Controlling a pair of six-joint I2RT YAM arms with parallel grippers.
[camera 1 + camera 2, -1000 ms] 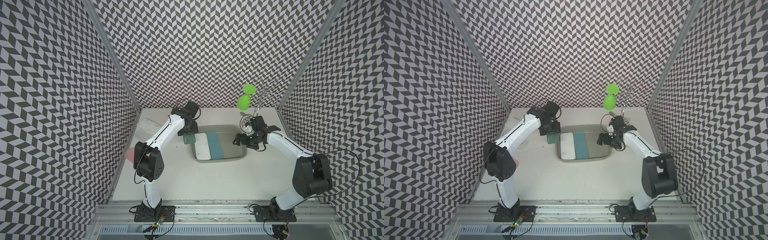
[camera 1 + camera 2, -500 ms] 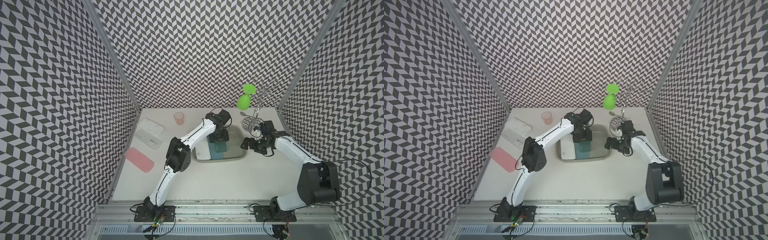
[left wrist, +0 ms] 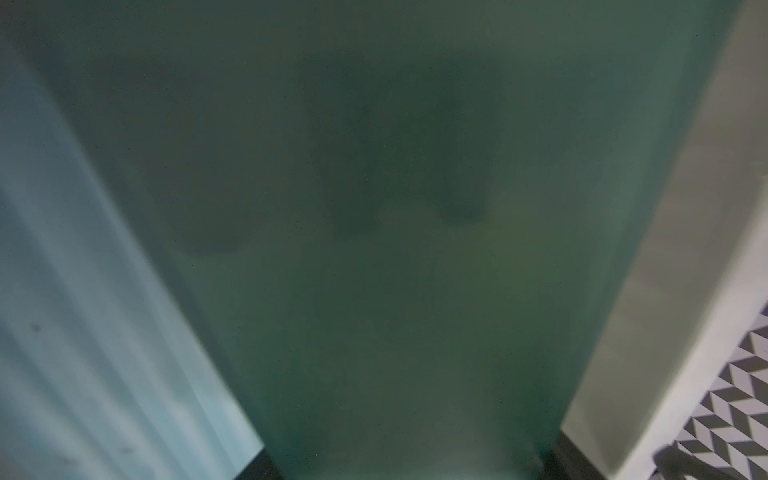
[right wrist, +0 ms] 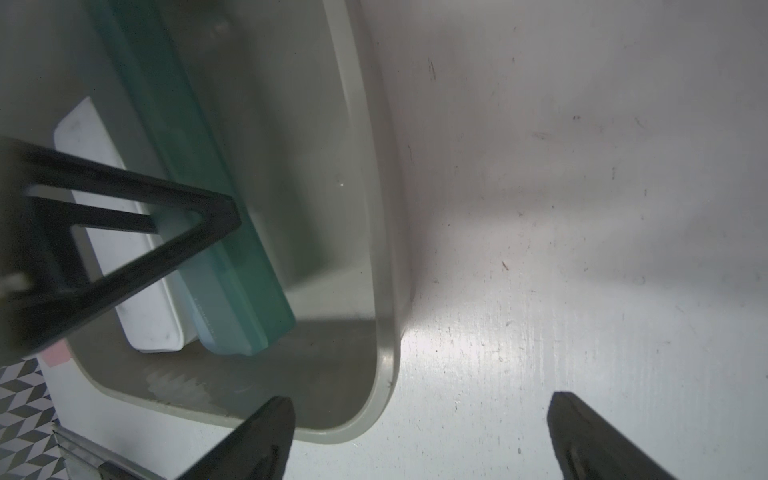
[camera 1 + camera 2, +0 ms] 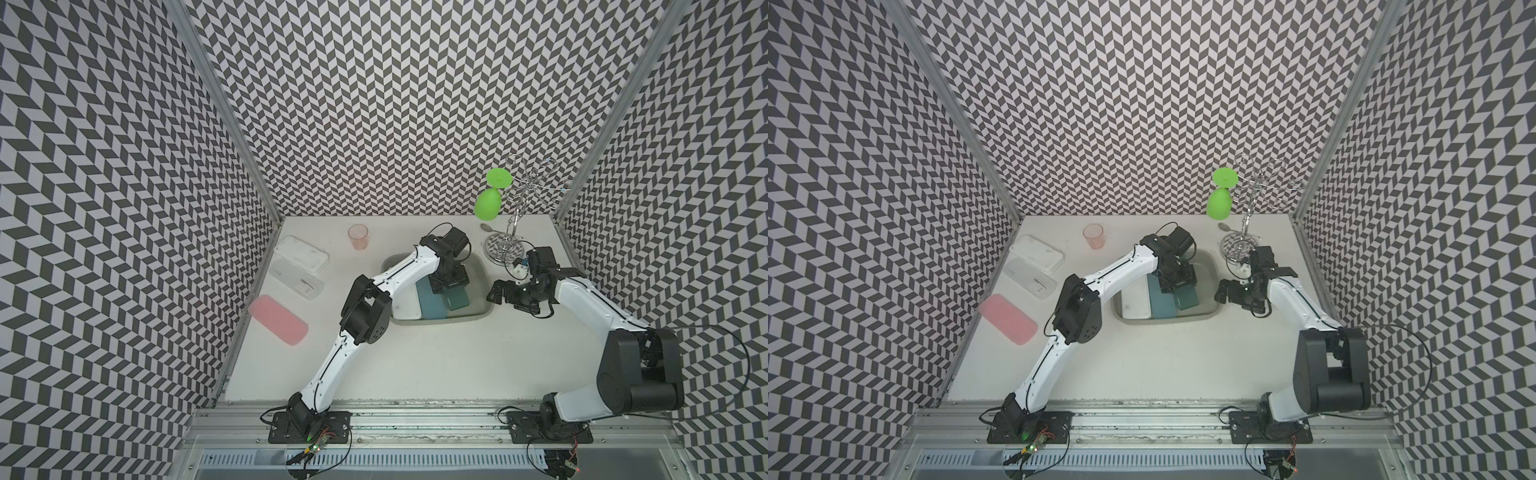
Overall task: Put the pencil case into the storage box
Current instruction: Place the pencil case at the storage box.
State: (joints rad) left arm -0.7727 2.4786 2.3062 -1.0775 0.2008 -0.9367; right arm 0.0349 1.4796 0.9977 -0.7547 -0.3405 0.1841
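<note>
Clamping the dark green pencil case (image 5: 457,298), the left gripper (image 5: 449,284) hangs over the storage box (image 5: 478,270), a little right of its middle, with the case's near end sticking out past the fingers. In the left wrist view we get a blurred green surface filling the middle of the picture. A second ago we had this gripper and the case outside the box, at its far left corner; half a second ago they were over the box's middle. Now the case sits within the box's walls, slanted, overlapping the blue-teal case (image 5: 430,303). That one lies beside a white case (image 5: 405,303) at the left end, and both have kept their places. We cannot tell whether the green case touches the box floor.

The right gripper (image 4: 419,415) stands wide apart and empty, just beside the box's right end, one fingertip over the near right corner and one over bare table (image 5: 436,365). A second ago it reached over that rim.

Further out, the left arm (image 5: 365,307), now stretched, uncovers the pink case (image 5: 277,318) at the left edge. It also uncovers a clear case (image 5: 302,259), a second clear case (image 5: 296,282) and the pink cup (image 5: 358,237). At the far right the wire rack (image 5: 505,249) carries the green glass (image 5: 488,203), unchanged.
</note>
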